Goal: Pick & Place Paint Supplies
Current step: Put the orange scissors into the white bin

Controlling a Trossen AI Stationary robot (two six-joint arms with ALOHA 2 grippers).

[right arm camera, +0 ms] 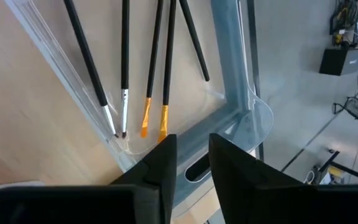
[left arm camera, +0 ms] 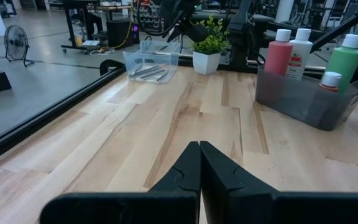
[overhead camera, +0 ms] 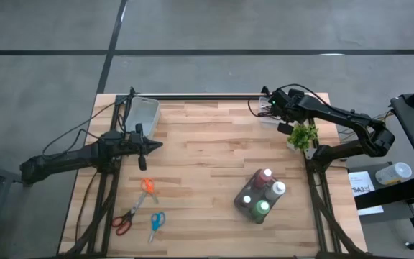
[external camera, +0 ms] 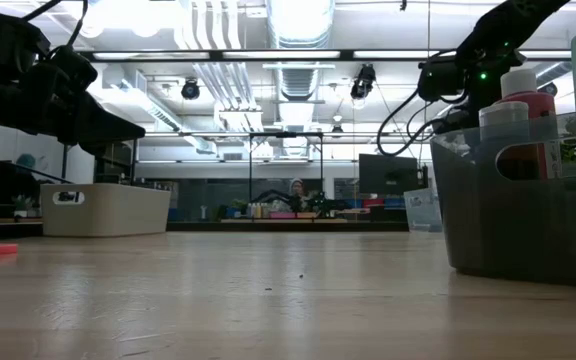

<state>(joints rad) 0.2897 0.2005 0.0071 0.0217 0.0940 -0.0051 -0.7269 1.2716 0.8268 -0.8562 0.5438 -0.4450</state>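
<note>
Several thin dark paintbrushes (right arm camera: 124,74) lie side by side in a clear plastic tray (right arm camera: 229,74) at the table's far right, bristle tips toward the tray's end wall. My right gripper (right arm camera: 193,155) hovers over that end of the tray, open by a narrow gap with nothing between its fingers. Several paint bottles (overhead camera: 263,193) with pale caps stand upright in a grey bin (left arm camera: 303,102) near the right front. My left gripper (overhead camera: 157,146) waits shut at the table's left, holding nothing.
A white bin (overhead camera: 142,115) stands at the far left. A small potted plant (overhead camera: 302,137) sits beside the right arm. Orange scissors (overhead camera: 148,188), red scissors (overhead camera: 124,221) and blue scissors (overhead camera: 156,223) lie near the front left. The table's middle is bare wood.
</note>
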